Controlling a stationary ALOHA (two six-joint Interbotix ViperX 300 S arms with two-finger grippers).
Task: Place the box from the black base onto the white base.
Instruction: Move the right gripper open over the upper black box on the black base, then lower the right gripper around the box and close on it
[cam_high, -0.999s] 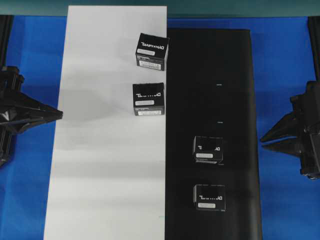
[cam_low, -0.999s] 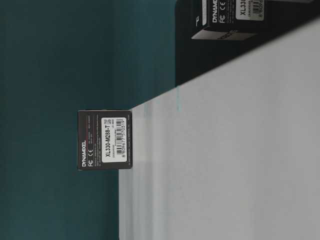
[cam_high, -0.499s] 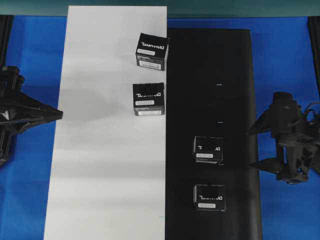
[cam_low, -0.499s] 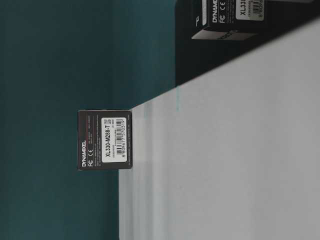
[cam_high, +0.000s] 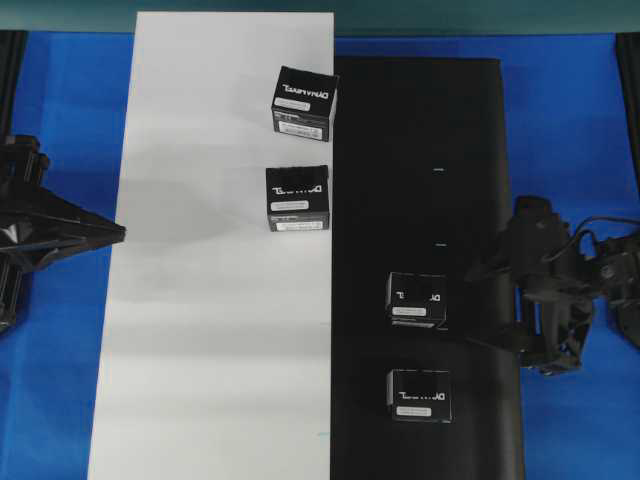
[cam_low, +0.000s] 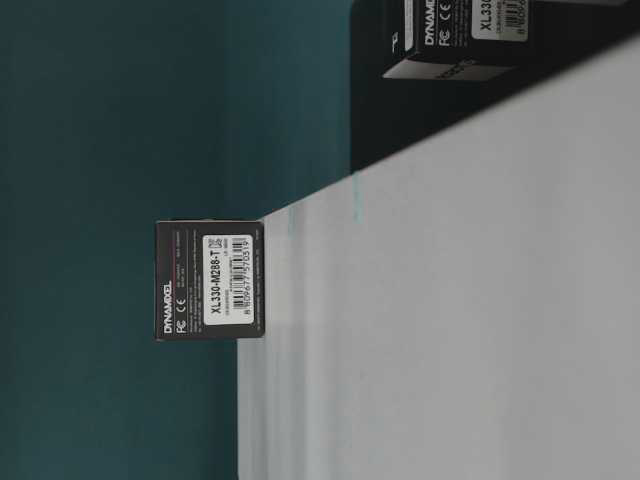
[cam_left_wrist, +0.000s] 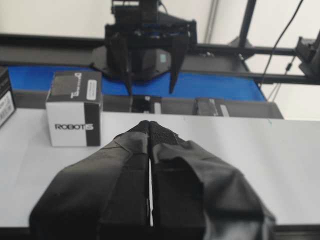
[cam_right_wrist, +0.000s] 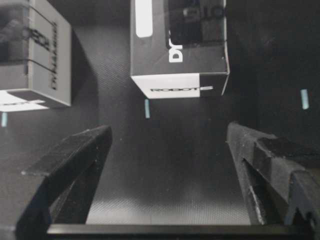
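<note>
Two black boxes sit on the black base (cam_high: 470, 150): one (cam_high: 416, 300) in the middle and one (cam_high: 419, 394) nearer the front. My right gripper (cam_high: 472, 307) is open and empty over the base's right edge, just right of the middle box. In the right wrist view that box (cam_right_wrist: 177, 47) lies ahead of the spread gripper (cam_right_wrist: 167, 132), apart from it, with the second box (cam_right_wrist: 32, 55) at the left. Two more boxes (cam_high: 304, 103) (cam_high: 297, 198) sit on the white base (cam_high: 200, 330). My left gripper (cam_high: 118, 232) is shut and empty at the white base's left edge.
Blue table (cam_high: 570, 110) surrounds both bases. In the left wrist view the shut gripper (cam_left_wrist: 150, 125) points across the white base (cam_left_wrist: 225, 150), with two boxes (cam_left_wrist: 74, 107) at the left. The table-level view shows a box (cam_low: 210, 280) on the white base (cam_low: 480, 300).
My right arm has moved left from the table's right edge to over the black base's right edge, beside the middle box, with its jaws spread wider. The left arm and the boxes have not moved.
</note>
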